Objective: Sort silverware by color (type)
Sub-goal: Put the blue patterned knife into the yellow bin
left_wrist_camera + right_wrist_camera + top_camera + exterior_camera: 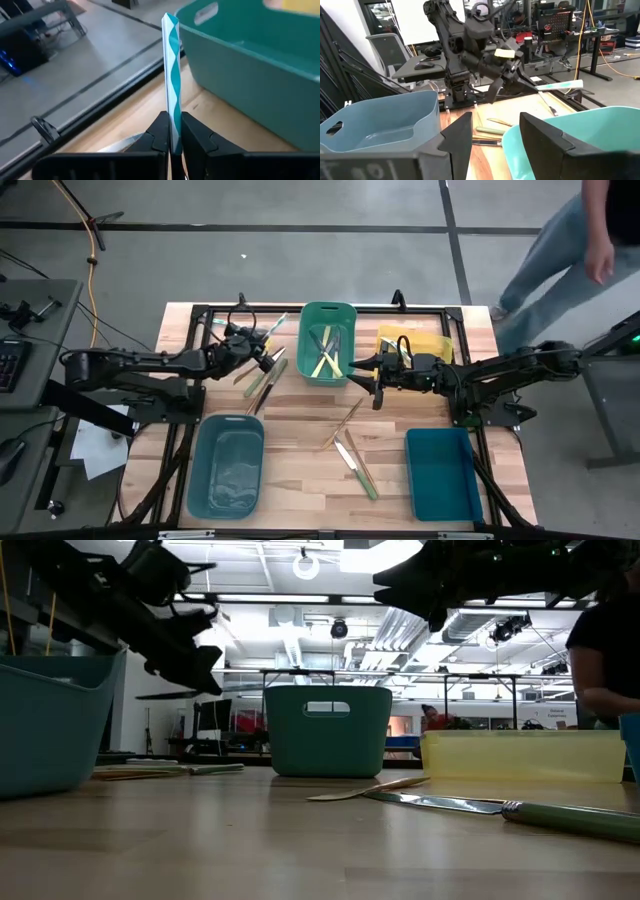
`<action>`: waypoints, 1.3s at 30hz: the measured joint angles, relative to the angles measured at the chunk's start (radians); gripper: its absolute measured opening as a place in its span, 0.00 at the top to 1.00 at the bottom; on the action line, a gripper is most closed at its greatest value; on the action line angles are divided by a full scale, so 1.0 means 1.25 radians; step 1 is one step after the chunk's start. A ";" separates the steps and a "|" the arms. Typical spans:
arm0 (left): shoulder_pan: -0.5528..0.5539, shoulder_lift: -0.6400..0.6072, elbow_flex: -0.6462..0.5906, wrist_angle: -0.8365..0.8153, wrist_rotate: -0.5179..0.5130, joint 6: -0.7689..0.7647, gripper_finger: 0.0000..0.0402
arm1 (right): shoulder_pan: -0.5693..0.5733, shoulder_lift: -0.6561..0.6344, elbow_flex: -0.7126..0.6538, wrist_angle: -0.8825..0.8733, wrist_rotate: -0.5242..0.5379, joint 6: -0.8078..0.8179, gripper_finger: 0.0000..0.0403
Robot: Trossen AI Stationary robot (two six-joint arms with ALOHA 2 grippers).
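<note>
Two dark fingers point(192, 140) of the left gripper point(174, 142) are pinched tight on a teal-handled utensil point(172, 75), whose teal-and-white handle sticks straight out from between them toward the green bin point(327, 340). Seen from above, this gripper point(262, 352) hangs over the table point(300, 450) just left of the green bin, the held utensil point(273, 328) slanting toward the bin's far left corner. More silverware lies beneath and beside it: a loose pile point(262, 380) of green and dark handles on the wood just left of the green bin. Inside the green bin rest several pale yellow and darker pieces point(325, 355). The right gripper point(377, 375) hovers at the right edge of the green bin with its fingers point(457, 135) partly open and nothing between them; from its wrist, the bin's rim point(560, 125) lies just ahead. Right of the green bin sits the yellow bin point(435, 343), partly under the right arm. Nearer the front than the green bin, a few utensils point(352, 452) lie scattered on bare wood, between the grey-blue bin point(226, 465) and the dark teal bin point(440, 470). A person point(570, 240) stands off the table's far right corner.
</note>
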 joint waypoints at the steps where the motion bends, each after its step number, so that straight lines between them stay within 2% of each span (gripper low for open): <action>1: -0.006 -0.008 0.000 0.000 -0.006 0.003 0.95 | 0.000 0.000 0.000 0.000 0.000 0.000 0.60; 16: -0.090 -0.114 0.000 0.000 -0.021 0.033 0.95 | 0.000 0.000 0.000 -0.009 0.000 0.000 0.60; 26: -0.139 -0.145 0.000 0.037 -0.006 0.050 0.95 | 0.000 0.000 0.000 -0.009 0.000 0.000 0.60; 34: -0.145 -0.144 -0.080 0.286 0.117 0.091 0.95 | 0.000 0.000 0.000 -0.014 0.000 0.000 0.60; 39: -0.132 -0.145 -0.100 0.358 0.203 0.105 0.95 | 0.000 0.000 0.000 -0.015 0.000 0.000 0.60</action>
